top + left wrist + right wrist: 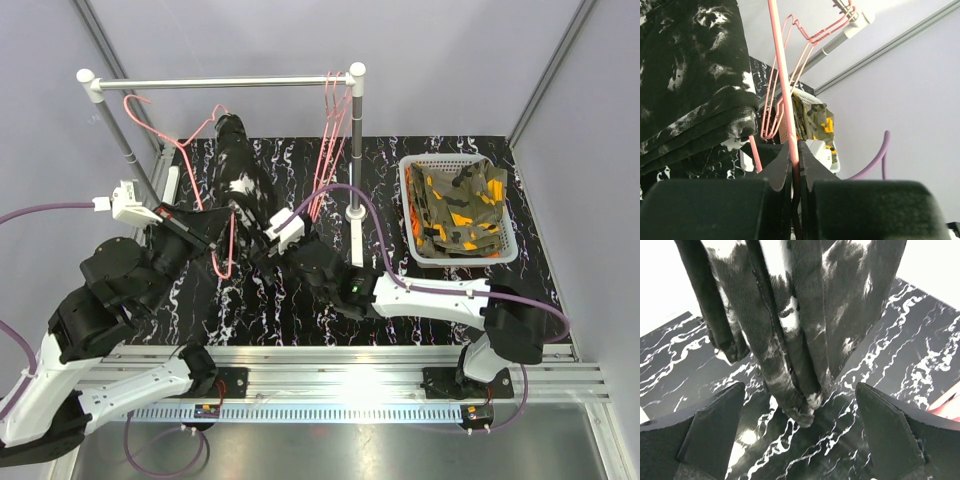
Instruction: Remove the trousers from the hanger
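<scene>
The black trousers with white speckles (240,178) hang folded over a pink wire hanger (231,256), which is off the rail and tilted over the table's left part. My left gripper (218,238) is shut on the hanger's wire (785,90), with the trousers (690,75) just right of it. My right gripper (263,238) is open, its jaws wide on either side of the trousers' hanging lower end (795,340) without touching it. The camouflage trousers (462,205) lie in the white basket (508,252); orange cloth (412,218) shows at its left edge.
A clothes rack with a horizontal rail (225,82) and two posts (355,150) stands on the black marbled table (420,290). Several empty pink hangers (330,120) hang at the rail's right end, close to the right post. Grey walls surround the table.
</scene>
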